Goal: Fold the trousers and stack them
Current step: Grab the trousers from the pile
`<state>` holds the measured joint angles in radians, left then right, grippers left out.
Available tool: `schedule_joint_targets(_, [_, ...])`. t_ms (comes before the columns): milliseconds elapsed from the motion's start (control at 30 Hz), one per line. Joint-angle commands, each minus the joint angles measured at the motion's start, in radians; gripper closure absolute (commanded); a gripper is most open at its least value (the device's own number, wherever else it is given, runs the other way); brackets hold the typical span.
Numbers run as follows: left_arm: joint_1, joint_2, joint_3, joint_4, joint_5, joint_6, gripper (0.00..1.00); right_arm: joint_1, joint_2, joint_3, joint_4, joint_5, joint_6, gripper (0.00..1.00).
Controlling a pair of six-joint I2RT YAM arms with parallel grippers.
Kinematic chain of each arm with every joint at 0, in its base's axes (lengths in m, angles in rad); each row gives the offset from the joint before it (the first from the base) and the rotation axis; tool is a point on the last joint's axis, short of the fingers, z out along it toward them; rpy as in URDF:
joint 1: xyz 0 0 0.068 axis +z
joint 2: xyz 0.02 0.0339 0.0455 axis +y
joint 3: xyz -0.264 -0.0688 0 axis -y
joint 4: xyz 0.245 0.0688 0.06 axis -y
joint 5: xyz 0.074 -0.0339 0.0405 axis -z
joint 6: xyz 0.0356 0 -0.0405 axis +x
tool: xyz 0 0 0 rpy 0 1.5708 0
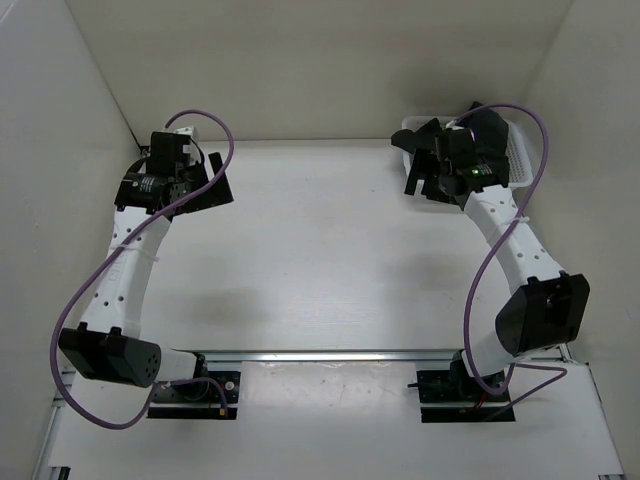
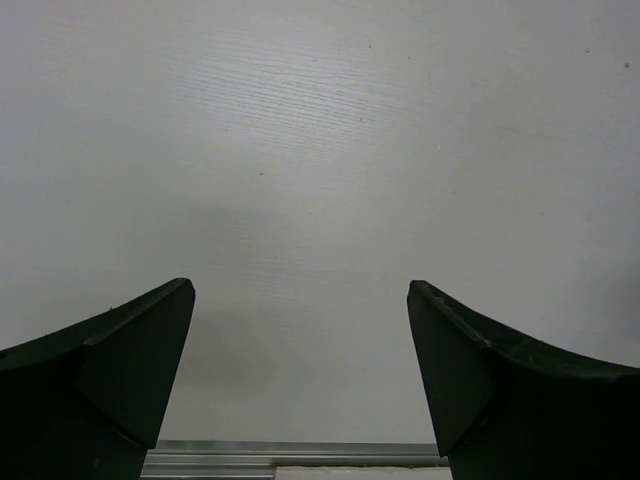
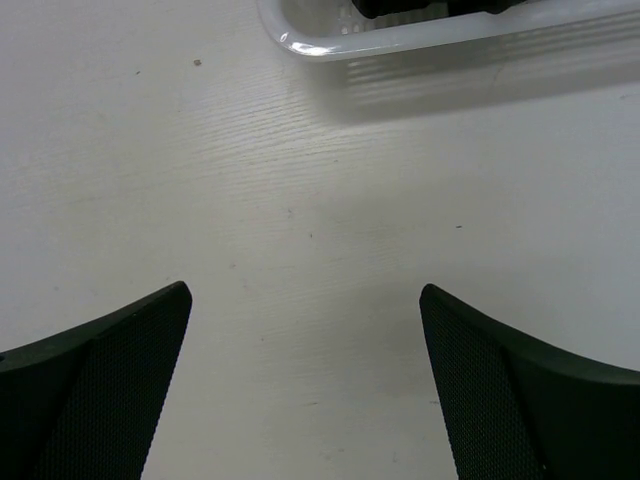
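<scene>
Trousers (image 3: pixel 410 5): dark bit, prob. them, lay in white mesh basket (image 3: pixel 300 44), far right; not yet out, I'd judge. You had left gripper (image 2: pixel 300 285) & right gripper (image 3: pixel 305 290) spread wide, empty. Fold + stack: none done.

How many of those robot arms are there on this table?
2. The left arm reaches toward the table's far left corner. The right arm reaches far right, with the right gripper open just short of the white mesh basket. None seems hidden.
</scene>
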<state>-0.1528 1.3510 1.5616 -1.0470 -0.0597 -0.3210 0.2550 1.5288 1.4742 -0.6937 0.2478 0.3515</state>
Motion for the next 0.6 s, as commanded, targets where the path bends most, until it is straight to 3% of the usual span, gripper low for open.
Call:
schedule_joint_targets(0, [-0.002, -0.012, -0.006, 0.001, 0.018, -0.009, 0.00, -0.007, -0.047, -0.011, -0.010, 0.047, 0.006, 0.00])
schedule_joint_targets(200, [-0.002, -0.075, -0.055, 0.047, 0.049, 0.000, 0.00, -0.091, -0.056, 0.008, -0.010, 0.077, 0.009, 0.00])
schedule_joint_targets(367, [-0.002, -0.075, -0.092, 0.038, 0.049, 0.010, 0.00, -0.249, -0.007, 0.058, 0.046, -0.114, 0.038, 0.04])
schedule_joint_targets(567, [-0.002, -0.049, -0.126, 0.048, -0.012, -0.016, 0.00, -0.303, 0.226, 0.344, -0.009, -0.137, -0.003, 0.00])
